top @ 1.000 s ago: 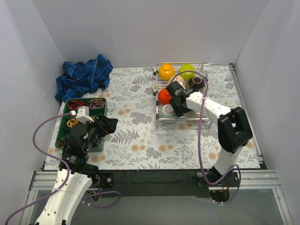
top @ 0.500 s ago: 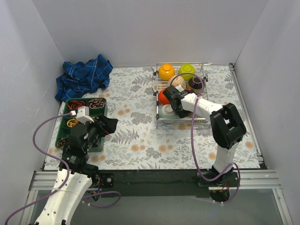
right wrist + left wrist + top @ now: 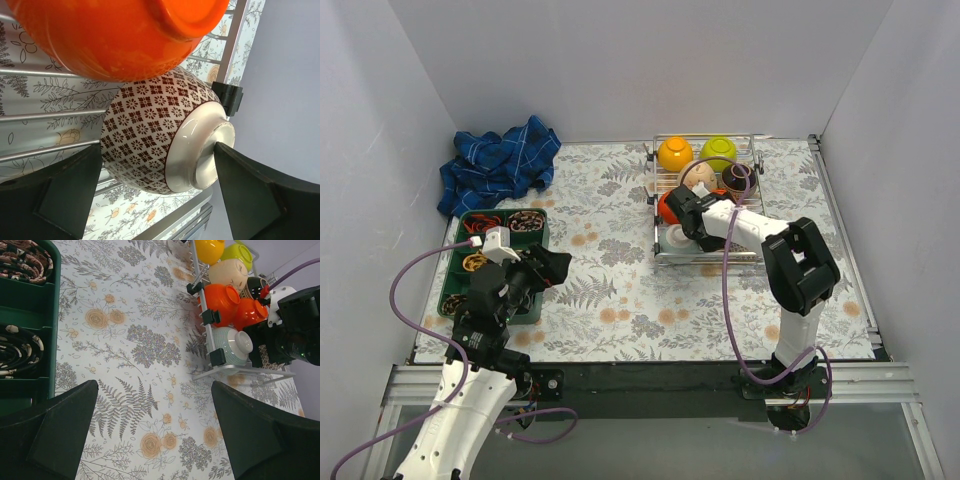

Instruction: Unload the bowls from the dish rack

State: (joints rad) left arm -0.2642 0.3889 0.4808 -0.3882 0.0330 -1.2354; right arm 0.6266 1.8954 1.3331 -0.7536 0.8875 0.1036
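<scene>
The dish rack [image 3: 710,257] stands at the back right and holds the bowls. In it are orange-yellow [image 3: 674,153], lime green [image 3: 718,152], speckled beige [image 3: 698,175], dark brown [image 3: 738,178], red-orange [image 3: 669,206] and pale blue-green [image 3: 677,237] bowls. My right gripper [image 3: 686,220] is down inside the rack. In the right wrist view it [image 3: 158,149] is open, straddling the white patterned bowl [image 3: 145,132] lying on its side under a red-orange bowl [image 3: 120,35]; one fingertip [image 3: 220,149] touches the foot ring. My left gripper [image 3: 154,385] hangs open and empty over the floral cloth, left of the rack [image 3: 240,371].
A green compartment tray [image 3: 25,310] with dark coiled items sits at the left, beside my left arm. A crumpled blue cloth [image 3: 500,160] lies at the back left. White walls close in the table on three sides.
My right gripper has turned and moved slightly deeper into the rack, its elbow swinging left, which uncovers the beige bowl. The left arm has not moved.
</scene>
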